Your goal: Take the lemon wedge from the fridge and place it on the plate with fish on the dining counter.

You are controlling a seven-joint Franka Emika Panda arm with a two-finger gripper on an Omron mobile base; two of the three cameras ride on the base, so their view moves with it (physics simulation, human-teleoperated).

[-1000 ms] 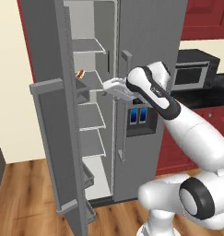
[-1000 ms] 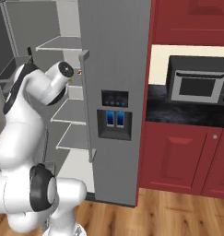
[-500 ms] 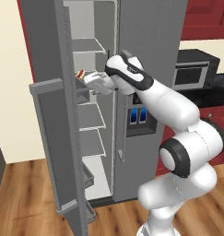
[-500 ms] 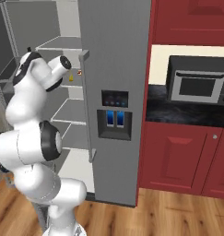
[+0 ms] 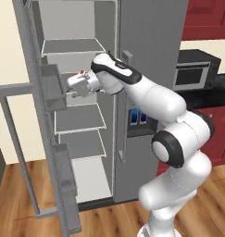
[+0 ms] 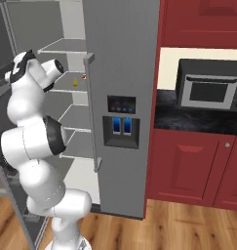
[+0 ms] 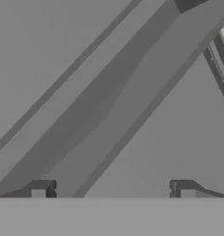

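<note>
The tall grey double-door fridge point(image 5: 151, 69) stands with its left door point(image 5: 44, 139) swung wide, its edge-on bins jutting toward the interior; the right door stays shut, its dark dispenser panel with blue light point(image 6: 121, 124) facing the room. The white arm reaches across the front of the compartment to the inner side of the open door, and the tool point(image 5: 71, 88) sits at the second shelf, close against the open door's upper bin point(image 5: 53, 90); there is little room between the hand and that bin's edge. In the hand view the two dark fingertips point(image 7: 39, 190) stand far apart, so the tool is spread with nothing between them; plain grey fridge surfaces run diagonally ahead. The tiny bright yellow lemon wedge point(image 6: 75, 83) lies on a white wire-edged shelf point(image 6: 71, 89) deep inside, beside the shut door's long vertical bar handle point(image 6: 93, 112); a small red-orange thing point(image 6: 84, 75) sits just beside it. Lower shelves point(image 5: 79, 118) lie bare, open in front.
</note>
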